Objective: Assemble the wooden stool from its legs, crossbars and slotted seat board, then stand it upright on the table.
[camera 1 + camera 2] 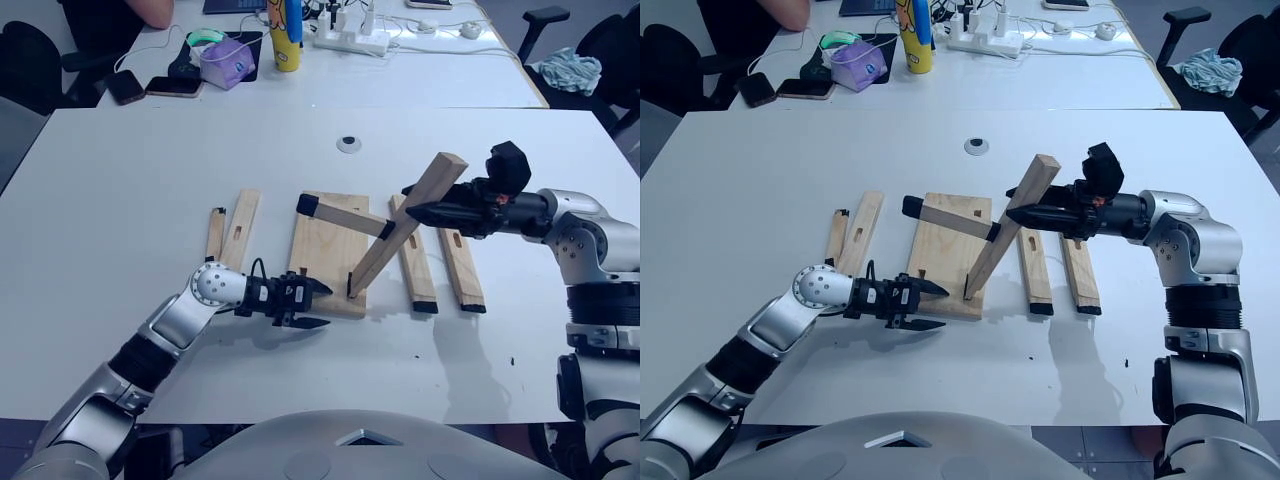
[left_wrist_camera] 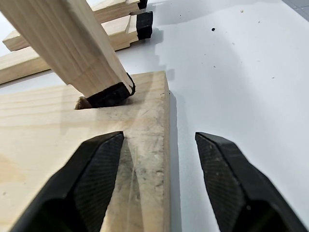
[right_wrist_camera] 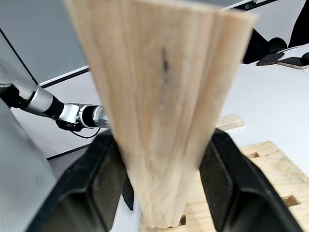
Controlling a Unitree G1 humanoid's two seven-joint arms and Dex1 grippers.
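The slotted seat board (image 1: 325,228) lies flat mid-table. A wooden leg (image 1: 425,195) leans steeply, its black-tipped foot (image 2: 108,94) set in a slot at the board's near right corner. A crossbar (image 1: 345,215) with a black end juts from that leg over the board. My right gripper (image 1: 412,212) is shut on the leg's upper half; in the right wrist view the leg (image 3: 159,96) sits between the fingers (image 3: 104,179). My left gripper (image 1: 318,306) is open at the board's near edge, one finger (image 2: 91,174) over the board (image 2: 43,145), the other over the table.
Two loose legs (image 1: 413,262) (image 1: 462,270) lie right of the board. Another loose leg and a shorter crossbar lie to its left. A round grommet (image 1: 348,144) sits farther back. The desk behind holds a yellow cup (image 1: 286,35), phones and a power strip (image 1: 352,40).
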